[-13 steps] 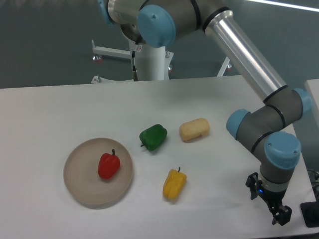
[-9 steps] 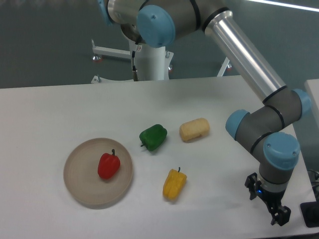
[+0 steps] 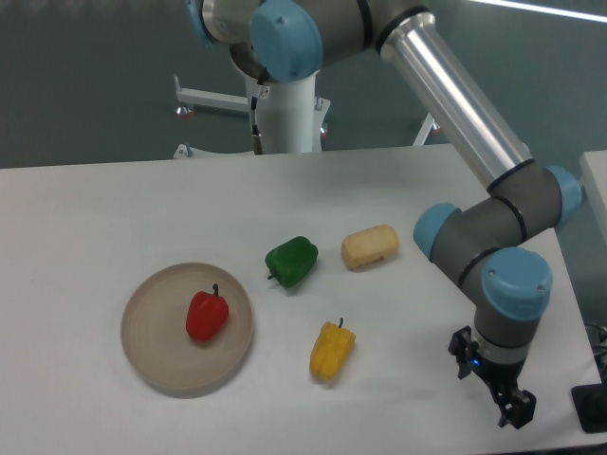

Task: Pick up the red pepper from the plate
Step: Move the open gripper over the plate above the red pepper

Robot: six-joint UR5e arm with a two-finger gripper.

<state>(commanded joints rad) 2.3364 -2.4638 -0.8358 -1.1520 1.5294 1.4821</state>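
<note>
Red pepper [image 3: 207, 316] on plate [image 3: 152, 355], right of ctr. Gripper [image 3: 513, 412] far right of plate; jaw gap can't tell.

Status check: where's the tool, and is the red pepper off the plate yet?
Tool far right, low, holding nothing. Red pepper on plate, untouched. Yellow pepper lies between.

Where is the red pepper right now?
The red pepper lies on the plate at the table's left front, left of the yellow pepper, far from the pincer.

A green pepper [image 3: 291, 261], a yellow pepper [image 3: 331, 349] and a pale bread roll [image 3: 369, 245] lie on the white table [image 3: 114, 209].
</note>
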